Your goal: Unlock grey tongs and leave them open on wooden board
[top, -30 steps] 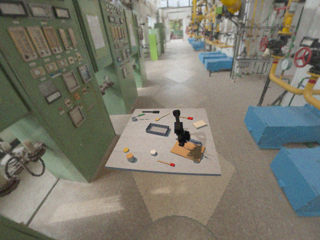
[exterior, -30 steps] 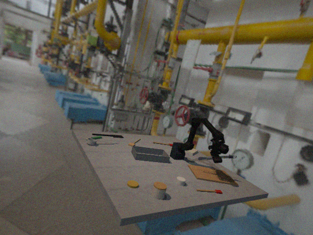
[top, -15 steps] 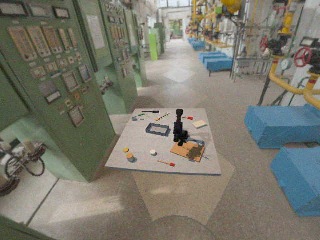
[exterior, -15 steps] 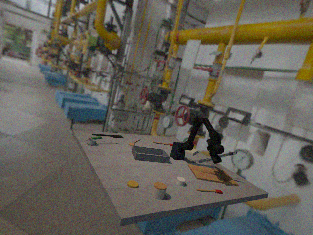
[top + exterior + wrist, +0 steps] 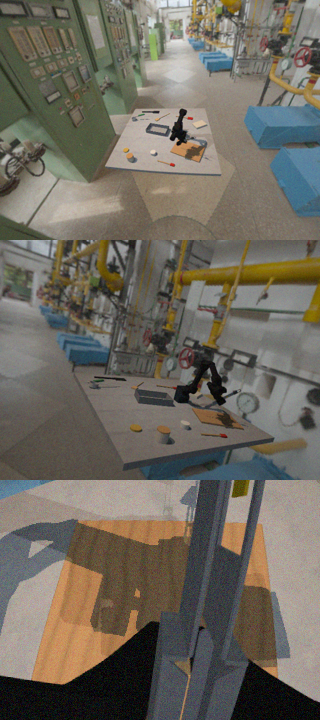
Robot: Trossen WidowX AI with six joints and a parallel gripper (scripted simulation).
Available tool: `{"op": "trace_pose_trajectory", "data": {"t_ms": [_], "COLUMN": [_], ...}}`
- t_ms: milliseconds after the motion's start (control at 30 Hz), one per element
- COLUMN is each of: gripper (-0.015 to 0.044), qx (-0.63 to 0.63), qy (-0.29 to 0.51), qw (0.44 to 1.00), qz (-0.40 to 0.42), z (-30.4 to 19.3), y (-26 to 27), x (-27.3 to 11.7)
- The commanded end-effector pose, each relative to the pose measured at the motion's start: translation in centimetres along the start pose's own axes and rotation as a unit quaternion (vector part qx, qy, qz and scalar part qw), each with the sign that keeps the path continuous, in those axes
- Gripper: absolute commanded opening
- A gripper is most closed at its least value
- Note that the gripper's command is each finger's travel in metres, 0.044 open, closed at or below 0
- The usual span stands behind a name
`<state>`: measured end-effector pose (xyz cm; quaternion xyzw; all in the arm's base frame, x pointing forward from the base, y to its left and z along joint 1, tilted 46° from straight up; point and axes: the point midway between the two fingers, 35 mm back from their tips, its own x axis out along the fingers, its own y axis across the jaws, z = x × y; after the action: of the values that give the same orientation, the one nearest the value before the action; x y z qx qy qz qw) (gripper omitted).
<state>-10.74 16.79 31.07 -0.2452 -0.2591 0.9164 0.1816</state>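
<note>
My gripper (image 5: 183, 141) (image 5: 223, 398) (image 5: 175, 634) is shut on the grey tongs (image 5: 232, 392) (image 5: 200, 555), above the table. In the exterior view the tongs slant, with their right end up and their left end down. In the wrist view their two long arms run up the picture, narrowly spaced, with a yellow-green piece (image 5: 241, 487) between them. Whether the lock is released cannot be told. The wooden board (image 5: 178, 150) (image 5: 206, 418) (image 5: 62, 652) lies below, under the arm's shadow. The roasting tin (image 5: 156, 132) (image 5: 155, 400) stands left of the arm's base.
A white tub (image 5: 153, 152) (image 5: 185, 424), a jar with an orange lid (image 5: 130, 157) (image 5: 163, 435) and a red-tipped spatula (image 5: 170, 164) (image 5: 217, 435) are near the front. A cream block (image 5: 199, 124) lies behind the board. Several utensils lie along the back.
</note>
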Motion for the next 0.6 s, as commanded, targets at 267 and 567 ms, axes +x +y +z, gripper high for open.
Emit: {"op": "trace_pose_trajectory", "data": {"t_ms": [267,567], "gripper": [-0.015,-0.015], "qx": [-0.06,-0.06], "qy": [-0.074,-0.074], "qw": [0.994,0.994], "qz": [-0.057,-0.057], "z": [0.74,0.74], "y": [-0.62,-0.62], "x": [-1.46,-1.46]}}
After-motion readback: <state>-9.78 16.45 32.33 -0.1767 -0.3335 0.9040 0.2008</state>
